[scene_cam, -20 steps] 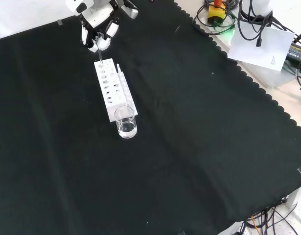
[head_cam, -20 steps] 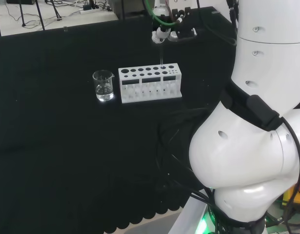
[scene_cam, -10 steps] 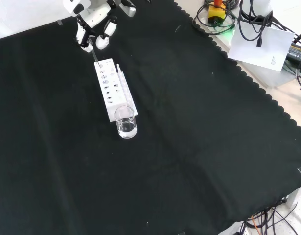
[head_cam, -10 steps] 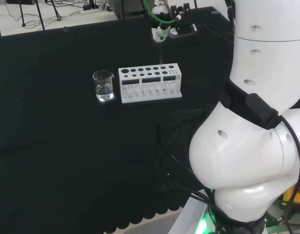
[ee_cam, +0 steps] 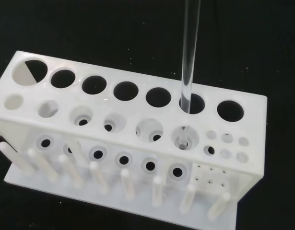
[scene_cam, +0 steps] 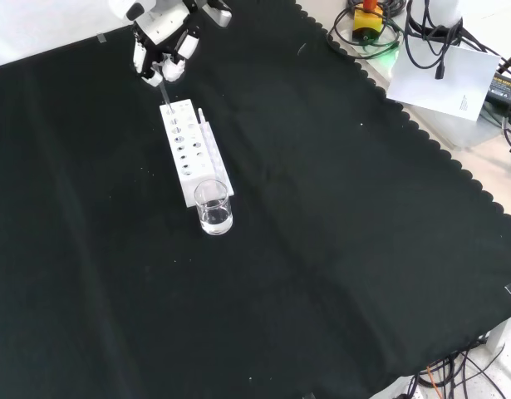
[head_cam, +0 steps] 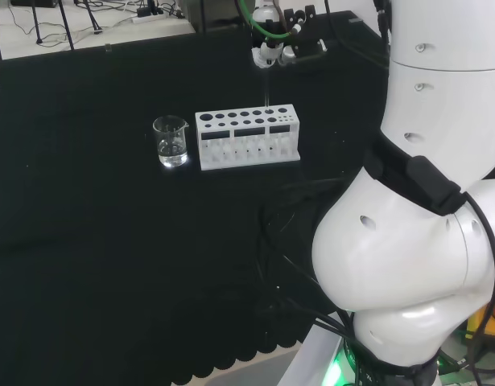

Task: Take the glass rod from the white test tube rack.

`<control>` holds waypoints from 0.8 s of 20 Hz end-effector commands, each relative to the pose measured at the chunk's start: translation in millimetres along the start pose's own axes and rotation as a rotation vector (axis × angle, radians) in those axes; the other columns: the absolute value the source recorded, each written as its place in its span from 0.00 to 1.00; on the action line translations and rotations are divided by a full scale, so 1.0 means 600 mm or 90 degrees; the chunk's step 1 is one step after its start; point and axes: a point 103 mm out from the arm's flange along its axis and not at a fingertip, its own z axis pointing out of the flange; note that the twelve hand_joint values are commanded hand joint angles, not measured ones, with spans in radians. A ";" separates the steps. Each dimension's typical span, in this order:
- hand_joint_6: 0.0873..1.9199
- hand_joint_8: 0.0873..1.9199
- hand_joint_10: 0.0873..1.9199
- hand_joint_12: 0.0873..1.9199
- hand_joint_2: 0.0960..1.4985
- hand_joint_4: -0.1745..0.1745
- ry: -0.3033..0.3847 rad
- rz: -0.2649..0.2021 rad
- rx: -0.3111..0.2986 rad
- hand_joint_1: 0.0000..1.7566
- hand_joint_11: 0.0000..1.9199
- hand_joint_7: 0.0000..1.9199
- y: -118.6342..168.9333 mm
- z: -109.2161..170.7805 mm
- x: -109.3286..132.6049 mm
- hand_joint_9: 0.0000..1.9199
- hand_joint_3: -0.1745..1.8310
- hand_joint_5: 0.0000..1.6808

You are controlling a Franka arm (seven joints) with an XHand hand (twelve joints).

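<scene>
The hand (scene_cam: 162,58) pinches the top of the glass rod (ee_cam: 189,62), whose lower end sits in a hole of the white test tube rack (ee_cam: 113,139), second from the rack's end at about 3 o'clock in the wrist view. Compared with half a second ago, the hand appears to have dipped slightly and closed in over the rod, though the change is small. The lift looks barely begun; the rod is not yet clear. A beaker (head_cam: 171,141) stands at the rack's 9 o'clock in the head view.
</scene>
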 end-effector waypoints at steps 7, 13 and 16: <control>0.19 0.46 0.49 0.27 0.69 0.00 0.035 0.003 -0.156 0.80 0.77 0.55 -0.012 -0.012 0.012 0.64 0.06 0.68; 0.26 0.51 0.54 0.23 0.65 0.00 0.037 0.006 -0.168 0.87 0.67 0.52 -0.029 -0.045 0.015 0.60 0.08 0.63; 0.25 0.50 0.54 0.23 0.65 0.00 0.030 0.011 -0.155 0.87 0.67 0.52 -0.056 -0.076 0.019 0.61 0.08 0.64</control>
